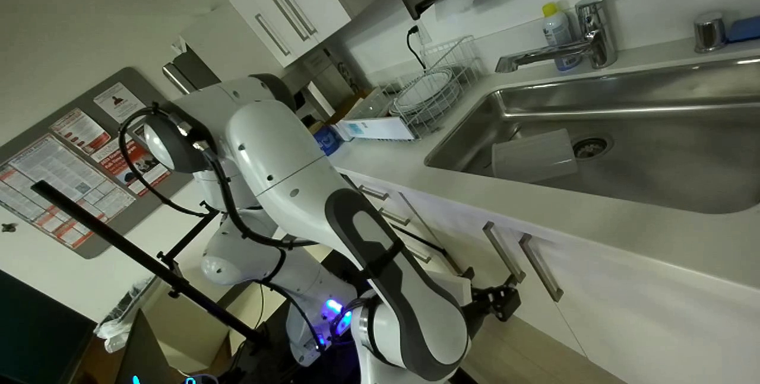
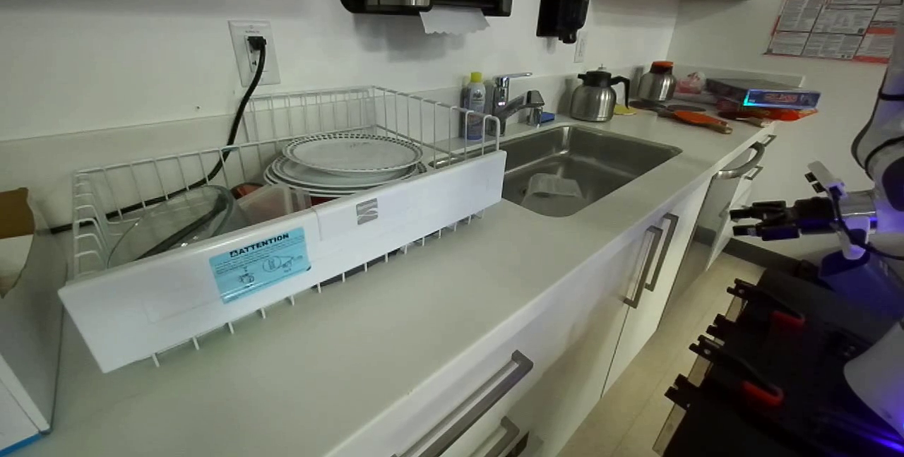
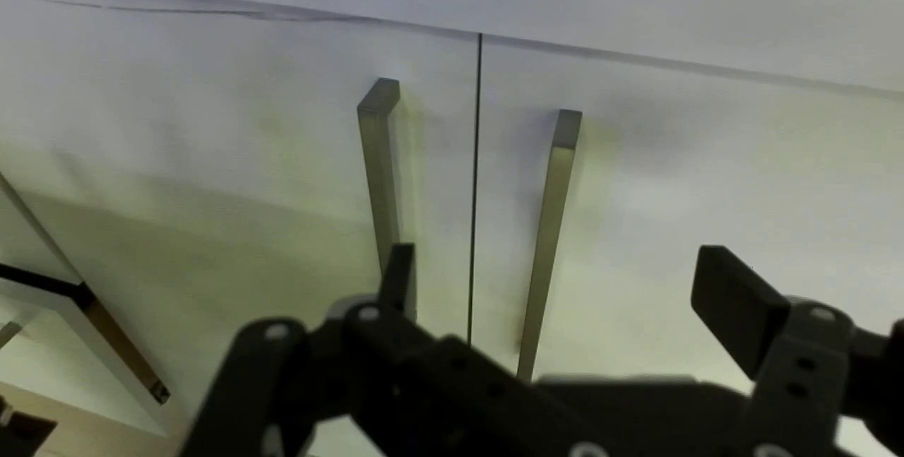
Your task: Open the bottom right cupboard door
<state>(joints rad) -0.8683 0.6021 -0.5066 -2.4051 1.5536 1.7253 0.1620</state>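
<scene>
Counter above, right door beyond tool

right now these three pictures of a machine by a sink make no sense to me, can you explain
The machine is a robot arm ending in a pincer. Two pictures are taken from outside it; the third, from its wrist, faces the bottom right cupboard door and its twin on the left. On the counter, by the sink, stands a dish rack holding plates. Nothing is held: the wrist view shows the right door's handle between spread fingers, and both doors look shut.
</scene>
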